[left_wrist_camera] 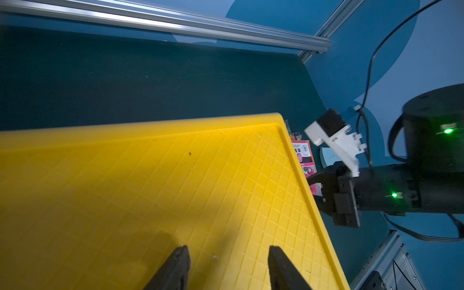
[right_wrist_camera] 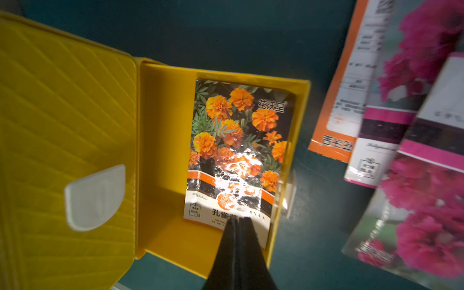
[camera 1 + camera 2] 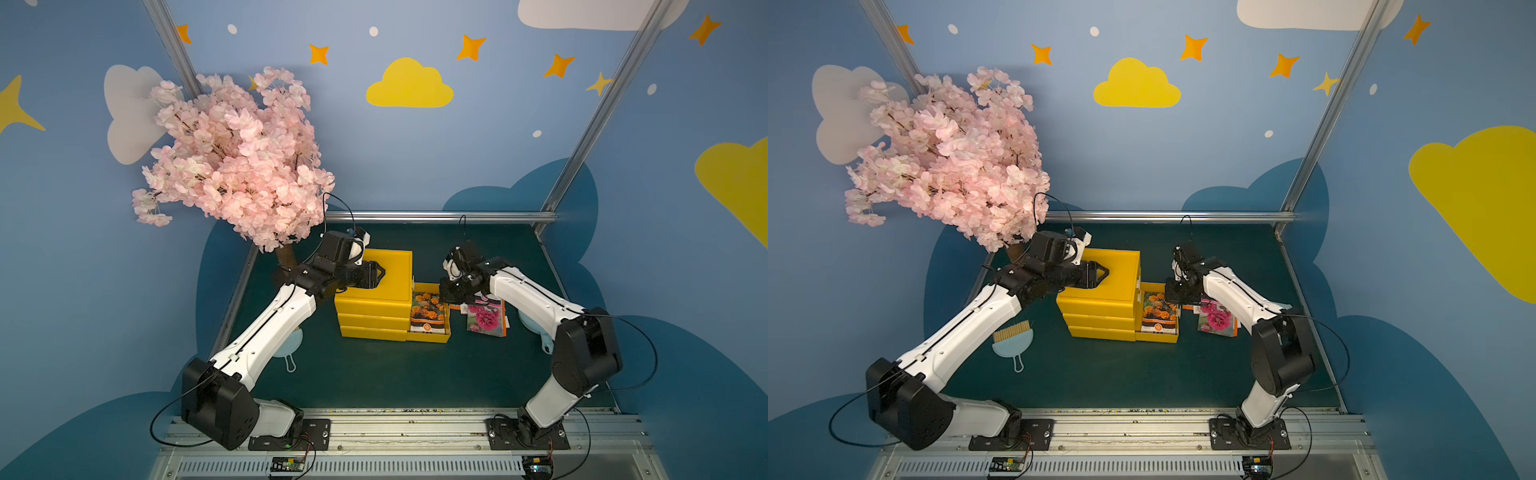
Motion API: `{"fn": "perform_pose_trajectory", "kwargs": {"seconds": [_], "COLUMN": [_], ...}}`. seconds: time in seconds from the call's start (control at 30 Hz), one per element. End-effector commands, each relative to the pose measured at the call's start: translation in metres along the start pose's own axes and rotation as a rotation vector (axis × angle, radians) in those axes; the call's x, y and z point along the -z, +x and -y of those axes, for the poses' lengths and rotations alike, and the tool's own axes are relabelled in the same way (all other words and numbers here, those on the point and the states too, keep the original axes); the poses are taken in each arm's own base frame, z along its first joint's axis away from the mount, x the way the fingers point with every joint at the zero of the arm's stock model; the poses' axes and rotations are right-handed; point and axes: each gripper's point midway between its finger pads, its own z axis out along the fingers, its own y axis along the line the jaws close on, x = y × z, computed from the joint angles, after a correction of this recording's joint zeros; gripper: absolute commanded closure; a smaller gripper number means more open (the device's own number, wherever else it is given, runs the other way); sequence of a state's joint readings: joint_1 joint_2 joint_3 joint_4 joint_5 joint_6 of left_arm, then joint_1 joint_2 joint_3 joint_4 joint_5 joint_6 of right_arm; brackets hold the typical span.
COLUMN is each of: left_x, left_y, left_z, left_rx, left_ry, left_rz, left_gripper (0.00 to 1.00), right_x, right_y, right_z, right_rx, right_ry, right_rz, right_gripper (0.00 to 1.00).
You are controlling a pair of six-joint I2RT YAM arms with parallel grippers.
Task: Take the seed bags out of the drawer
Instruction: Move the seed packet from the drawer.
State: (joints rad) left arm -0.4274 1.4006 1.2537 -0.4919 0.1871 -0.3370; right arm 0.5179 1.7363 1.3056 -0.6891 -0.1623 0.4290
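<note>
From where I stand the job looks partly done. The drawer point(image 2: 163, 150) is pulled open from the yellow cabinet point(image 3: 399, 282), toward the right edge of the desk point(image 3: 374, 374). The orange-flower seed bag point(image 2: 238, 140) lies flat inside it, tucked against the drawer's outer wall.

A loose, overlapping pile of magenta-flower seed bags point(image 3: 484, 319) is already out. It sits on the desk just beside the drawer, between it and the right edge.

The right gripper point(image 2: 237, 219) hangs over the drawer with its jaws pressed together. Their tips are at the white band along one short end of the orange-flower bag. I can't tell whether they have pinched that edge or are only touching it.

The left gripper point(image 1: 228, 248) is over the cabinet's ribbed top with its jaws apart and nothing between them. It may be steadying the cabinet, but I can't see whether it touches.

What I judge is left: get a sure hold on the orange-flower bag, lift it clear of the drawer walls and set it down with the others. The bag is glossy and lies flat, so I'd expect its edge to slip easily.
</note>
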Motion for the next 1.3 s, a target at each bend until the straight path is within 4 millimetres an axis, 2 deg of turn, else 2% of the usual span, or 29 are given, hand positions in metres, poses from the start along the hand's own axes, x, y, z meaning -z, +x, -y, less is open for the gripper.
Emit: {"fn": "perform_pose_trajectory", "kwargs": {"seconds": [0.0,0.43,0.63,0.83,1.0,1.27], "left_x": [-0.022,-0.024,-0.025,-0.025,-0.024,-0.026], "left_y": [0.098,0.102,0.103,0.104,0.105,0.104], "left_z": [-0.045,-0.047,-0.047,-0.048,-0.048,-0.048], "left_rx": [0.109,0.109,0.112,0.11,0.111,0.112], "left_ry": [-0.148,-0.153,-0.152,-0.153,-0.152,-0.147], "left_rz": [-0.355,-0.361,-0.364,-0.365,-0.366,-0.362], "left_gripper": [0.44,0.44,0.44,0.44,0.44,0.44], "right_x": [-0.017,-0.071,-0.085,-0.095,-0.087,-0.05], "right_y": [-0.006,0.006,0.009,0.011,0.006,-0.004], "right_z": [-0.011,-0.012,-0.031,-0.055,-0.061,-0.056], "right_rx": [-0.014,-0.021,-0.006,-0.053,-0.091,-0.107], "right_ry": [-0.012,0.02,-0.012,-0.161,-0.241,-0.282], "right_rz": [-0.005,-0.098,-0.122,-0.149,-0.128,-0.06], "right_gripper": [1.0,1.0,1.0,1.0,1.0,1.0]}}
